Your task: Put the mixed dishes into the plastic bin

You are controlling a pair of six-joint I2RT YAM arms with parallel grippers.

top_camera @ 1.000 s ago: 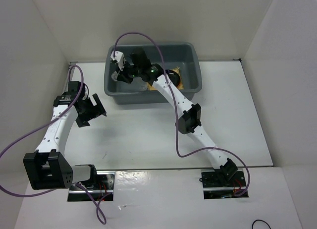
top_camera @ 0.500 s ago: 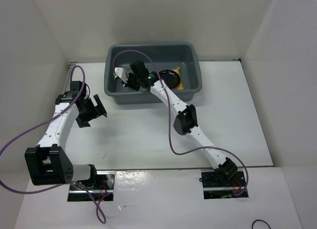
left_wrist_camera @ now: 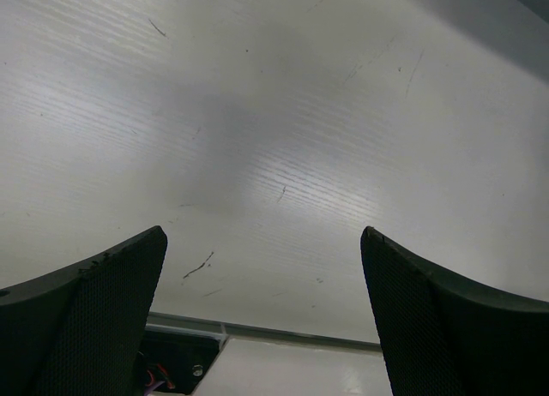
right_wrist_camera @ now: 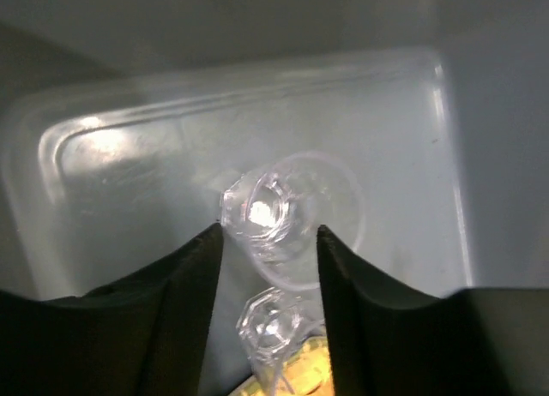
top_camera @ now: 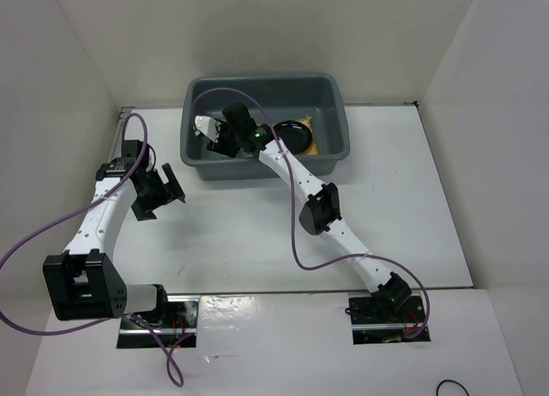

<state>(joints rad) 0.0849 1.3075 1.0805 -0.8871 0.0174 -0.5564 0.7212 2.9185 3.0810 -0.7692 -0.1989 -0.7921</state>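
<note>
The blue-grey plastic bin [top_camera: 336,94] stands at the back of the table. A glossy black plate [top_camera: 296,135] lies in it on a tan woven mat [top_camera: 315,144]. My right gripper [top_camera: 216,132] reaches into the bin's left end. In the right wrist view its fingers are parted [right_wrist_camera: 268,231] around a tiny clear cup [right_wrist_camera: 292,209] lying on its side on the bin floor [right_wrist_camera: 137,165]. A second clear cup [right_wrist_camera: 273,327] lies just nearer, beside an orange-yellow edge [right_wrist_camera: 304,381]. My left gripper [top_camera: 167,187] hangs wide open [left_wrist_camera: 263,233] over bare table [left_wrist_camera: 283,139], left of the bin.
White walls close in the table on the left, back and right. The bin's front wall [top_camera: 257,166] rises between the arms and the dishes. The right arm's purple cable [top_camera: 214,93] loops over the bin's left end.
My right gripper has sunk lower into the bin's left end and its jaws have spread apart from the clear cup. The left arm has hardly moved and stayed open.
</note>
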